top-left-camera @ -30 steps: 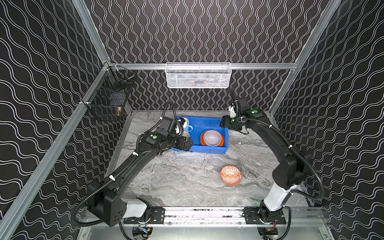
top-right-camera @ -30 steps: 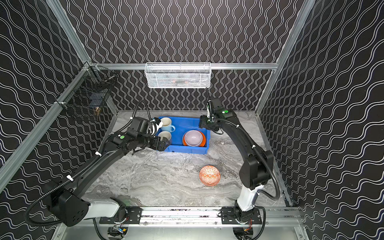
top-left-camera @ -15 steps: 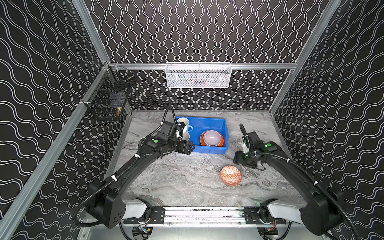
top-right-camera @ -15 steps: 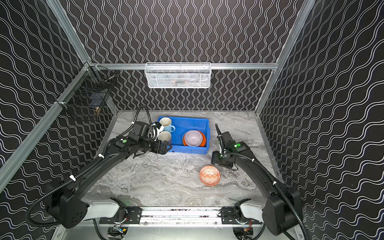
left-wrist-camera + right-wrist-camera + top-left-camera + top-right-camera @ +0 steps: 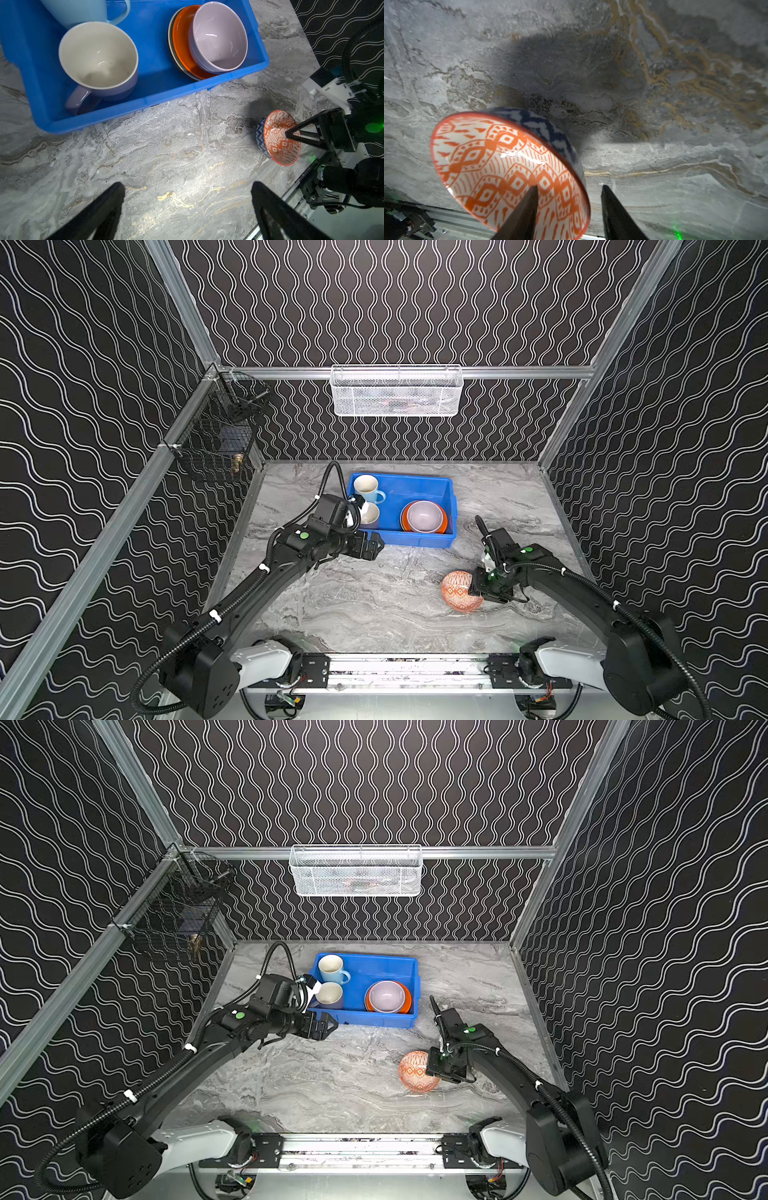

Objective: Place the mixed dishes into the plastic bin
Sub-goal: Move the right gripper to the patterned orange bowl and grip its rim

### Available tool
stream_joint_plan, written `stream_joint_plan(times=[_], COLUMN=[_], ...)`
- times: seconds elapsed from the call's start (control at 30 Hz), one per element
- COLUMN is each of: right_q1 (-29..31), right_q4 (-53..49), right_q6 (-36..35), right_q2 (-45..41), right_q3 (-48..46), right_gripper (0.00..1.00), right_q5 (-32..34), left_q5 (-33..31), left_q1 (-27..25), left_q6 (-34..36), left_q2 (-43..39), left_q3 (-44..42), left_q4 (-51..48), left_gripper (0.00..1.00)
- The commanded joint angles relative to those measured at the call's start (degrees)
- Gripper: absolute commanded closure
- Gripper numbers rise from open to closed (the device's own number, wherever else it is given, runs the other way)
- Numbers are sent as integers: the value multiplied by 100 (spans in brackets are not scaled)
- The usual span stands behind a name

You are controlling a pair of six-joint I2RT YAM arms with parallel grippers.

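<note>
the orange-and-white patterned ceramic bowl with a blue-and-white outside is the one dish not in the bin. it sits out on the grey marbled tabletop, well apart from the bright blue rectangular plastic bin and nearer the front rail. in the left wrist view it looks tipped toward the right arm, and i cannot tell whether its foot rests flat.

the right gripper straddles the bowl's rim. one finger is inside the bowl and one outside, with the jaws apart and a sliver of table showing between the outer finger and the rim, so it is not clamped.

a pinch on a thin glazed rim is a weak hold, so the bowl could pivot on the fingers or slip out on the lift. if the jaws close while it leans, it may roll away instead. a low carry would catch the bin's near wall.

inside the bin, a light blue mug and a lavender mug stand along the left side in both top views. a lavender bowl rests on an orange plate topping a stack of plates. the free floor is at the far right, so a careless drop could knock crockery.

the left gripper hangs with its jaws wide and holding nothing, just before the bin's near-left corner, blocking that approach. a white mesh basket and a black wire basket hang on the walls, out of the way.
</note>
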Motion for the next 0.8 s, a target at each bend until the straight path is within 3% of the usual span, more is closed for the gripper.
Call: stream_joint_plan(times=[0.0, 0.33, 0.77], right_q1=[6, 6, 3], right_q4=[205, 102, -477], right_q6=[150, 252, 252], right_q2=[57, 98, -211], right_q3=[-69, -41, 504], right_gripper=[53, 81, 89], right_q5=[-84, 159, 471], left_q5=[-10, -31, -380], left_q1=[-3, -3, -2], left_q6=[-9, 116, 356], left_q2=[5, 88, 315], left_q3=[36, 171, 339], left_q4=[-49, -41, 39], left_gripper=[1, 1, 1])
